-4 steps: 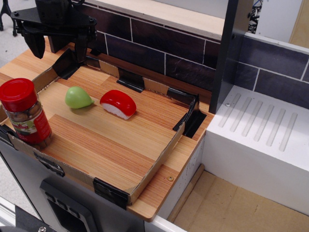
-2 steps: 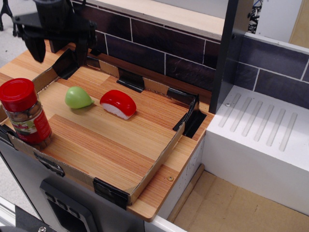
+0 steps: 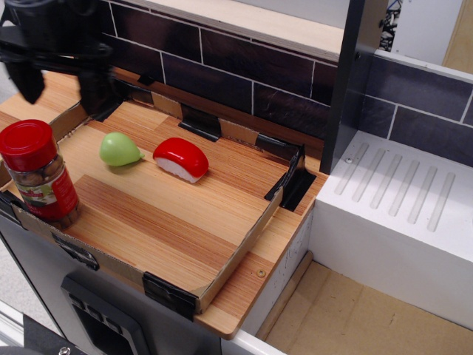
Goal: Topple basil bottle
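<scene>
The basil bottle stands upright in the near left corner of the wooden tray. It is a clear jar with a red cap, a red-white-green label and brownish contents. My gripper is black and hangs at the top left, above the tray's far left corner, beyond and above the bottle and apart from it. Its two fingers point down with a wide gap, open and empty.
A green pear-shaped toy and a red-and-white sushi toy lie in the tray's far half. Cardboard walls with black clips edge the tray. A dark tiled wall runs behind, a black post and a white ridged drainboard stand right.
My gripper has moved left, toward the tray's left side, still open. The bottle and the toys have not moved.
</scene>
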You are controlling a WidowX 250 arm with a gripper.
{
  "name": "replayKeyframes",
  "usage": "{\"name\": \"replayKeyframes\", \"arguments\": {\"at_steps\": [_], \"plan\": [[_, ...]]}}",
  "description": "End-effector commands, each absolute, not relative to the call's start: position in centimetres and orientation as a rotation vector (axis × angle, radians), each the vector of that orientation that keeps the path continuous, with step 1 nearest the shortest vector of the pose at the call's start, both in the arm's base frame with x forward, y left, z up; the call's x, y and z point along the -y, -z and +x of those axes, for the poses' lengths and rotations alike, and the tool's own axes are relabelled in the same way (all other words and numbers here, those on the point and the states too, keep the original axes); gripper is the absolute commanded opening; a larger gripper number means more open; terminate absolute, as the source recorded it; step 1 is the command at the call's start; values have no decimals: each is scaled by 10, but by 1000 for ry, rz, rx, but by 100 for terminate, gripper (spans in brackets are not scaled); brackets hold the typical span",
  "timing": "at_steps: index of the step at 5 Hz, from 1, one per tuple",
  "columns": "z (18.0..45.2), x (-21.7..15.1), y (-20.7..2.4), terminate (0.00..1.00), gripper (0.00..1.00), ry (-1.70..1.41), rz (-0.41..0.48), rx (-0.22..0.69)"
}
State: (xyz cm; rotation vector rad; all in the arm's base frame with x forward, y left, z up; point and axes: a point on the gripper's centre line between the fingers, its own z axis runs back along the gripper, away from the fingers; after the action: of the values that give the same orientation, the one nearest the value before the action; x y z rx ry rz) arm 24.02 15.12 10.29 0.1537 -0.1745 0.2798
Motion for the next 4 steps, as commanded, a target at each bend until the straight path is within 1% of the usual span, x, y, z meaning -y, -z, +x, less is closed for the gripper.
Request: {"name": "replayKeyframes", "arguments": {"at_steps": [1, 2, 3, 4], "plan": [[225, -160, -118, 0, 100, -197, 199, 212], [216, -156, -113, 0, 100, -178, 182, 206], [210, -154, -109, 0, 100, -200, 157, 226], [204, -152, -102, 0, 100, -237, 124, 213]]}}
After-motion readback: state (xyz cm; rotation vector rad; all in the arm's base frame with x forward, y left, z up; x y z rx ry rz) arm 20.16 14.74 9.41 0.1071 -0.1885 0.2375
